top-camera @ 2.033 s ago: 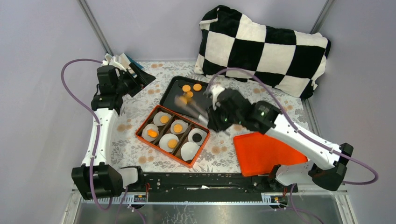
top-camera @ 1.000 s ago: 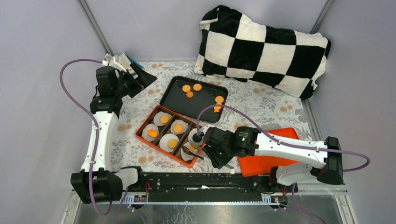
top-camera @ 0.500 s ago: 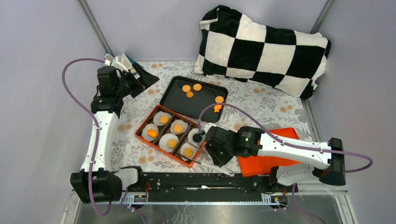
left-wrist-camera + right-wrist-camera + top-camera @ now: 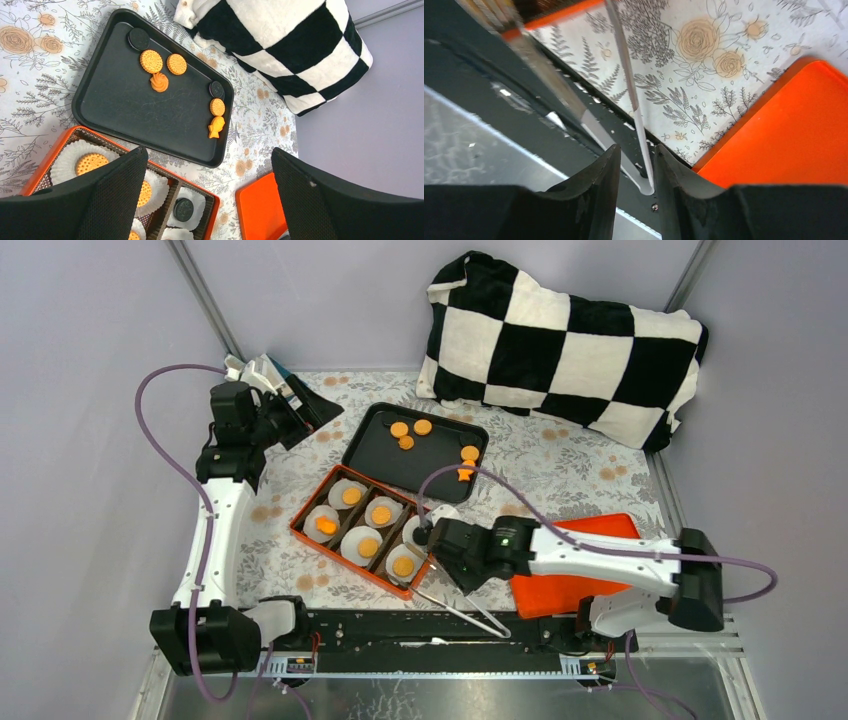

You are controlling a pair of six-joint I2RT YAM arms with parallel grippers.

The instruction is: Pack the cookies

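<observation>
Tongs [image 4: 588, 124] over near tbl [image 4: 704, 85] edge

A robot test booth, not a home: plain lilac panels [image 4: 90, 440] and metal posts [image 4: 205, 297] close in the desk [image 4: 270, 560], a black mounting rail [image 4: 360, 628] runs along its near edge, and a chequered cushion [image 4: 570, 340] fills its far right corner

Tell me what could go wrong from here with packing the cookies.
1. The right gripper pinches the tongs partway along their arms, with the closed end above the rail. They might pivot or slip out.
2. All six slots of the box hold a cookie, yet more cookies sit on the tray. Extras could pile up and spill, or block a lid.
</observation>
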